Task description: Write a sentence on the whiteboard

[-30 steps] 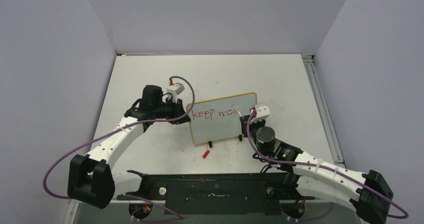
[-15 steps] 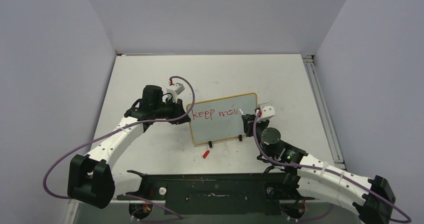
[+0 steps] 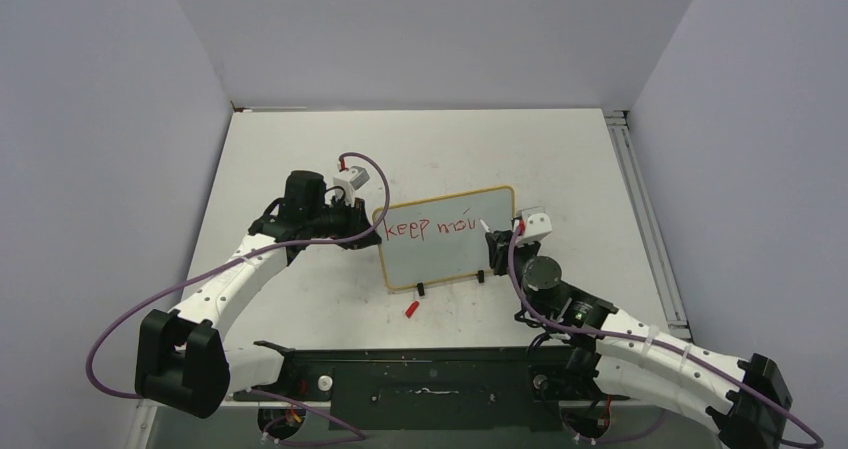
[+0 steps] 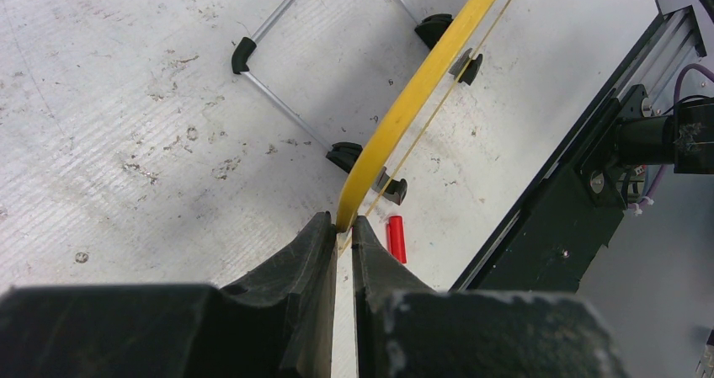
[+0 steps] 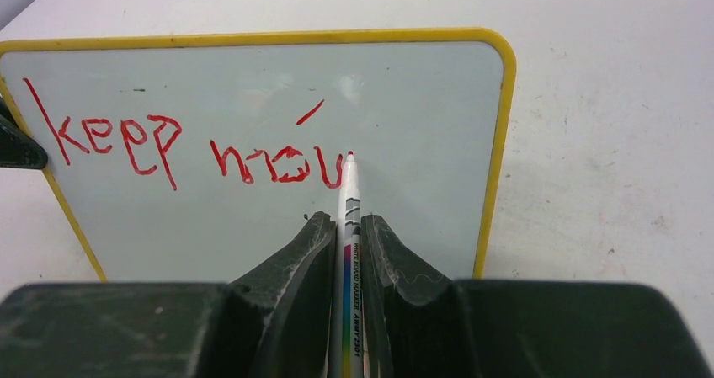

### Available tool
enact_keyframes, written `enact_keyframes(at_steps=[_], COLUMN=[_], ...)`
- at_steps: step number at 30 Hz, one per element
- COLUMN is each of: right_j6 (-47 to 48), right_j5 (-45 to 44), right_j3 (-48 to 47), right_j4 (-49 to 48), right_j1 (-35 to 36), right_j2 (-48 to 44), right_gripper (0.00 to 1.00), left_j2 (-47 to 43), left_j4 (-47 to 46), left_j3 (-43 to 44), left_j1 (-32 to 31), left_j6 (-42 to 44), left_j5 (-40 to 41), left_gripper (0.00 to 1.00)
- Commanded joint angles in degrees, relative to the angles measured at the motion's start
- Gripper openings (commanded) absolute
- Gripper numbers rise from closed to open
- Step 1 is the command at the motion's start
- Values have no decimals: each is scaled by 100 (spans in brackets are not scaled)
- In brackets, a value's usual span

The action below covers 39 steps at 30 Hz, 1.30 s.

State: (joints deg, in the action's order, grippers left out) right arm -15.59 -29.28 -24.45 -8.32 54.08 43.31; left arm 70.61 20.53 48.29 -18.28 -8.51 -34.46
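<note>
Whiteboard (image 3: 447, 259) stands on its feet near the table's (image 3: 560, 159) middle in the top view, the red sentence (image 3: 432, 227) only partly written along its upper half. The left gripper (image 3: 372, 219) meets its left edge, the right gripper (image 3: 492, 241) faces its right part, and a red cap (image 3: 411, 309) lies just in front of the feet. From the left wrist, the jaws pinch tight on the yellow frame's edge, with a wire stand (image 4: 278, 100) behind the board. From the right wrist, the jaws clamp a marker (image 5: 349, 194) whose red tip is just off the board near the end of "keep mou", a stray slanted stroke above.
</note>
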Motion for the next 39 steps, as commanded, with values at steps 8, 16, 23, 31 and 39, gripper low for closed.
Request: enact_keyframes(at_steps=[8,16,23,31,39], right_j6=[57,100,102,-57,-245], right_j5=[-76,-108,-164,-150,-193], right_j3=[-165,-169,-163,-68,65], right_j4=[-379,-487,-496,-385,-216], right_j1=[-3,-12,-42,-38,-38], right_j2=[305,389,471,446,326], right_gripper=[5,5,5,5,5], left_j2=[0,-8,-12,-18,-16], left_j4=[30,30,30,28,21], left_j3=[236,233,241,236,233], left_j1=[-6,-7,-4,-5,-9], left_j6=[-1,-1,-1,-1,-1], left_j5=[71,63,60,49,52], left_gripper=[0,0,0,0,0])
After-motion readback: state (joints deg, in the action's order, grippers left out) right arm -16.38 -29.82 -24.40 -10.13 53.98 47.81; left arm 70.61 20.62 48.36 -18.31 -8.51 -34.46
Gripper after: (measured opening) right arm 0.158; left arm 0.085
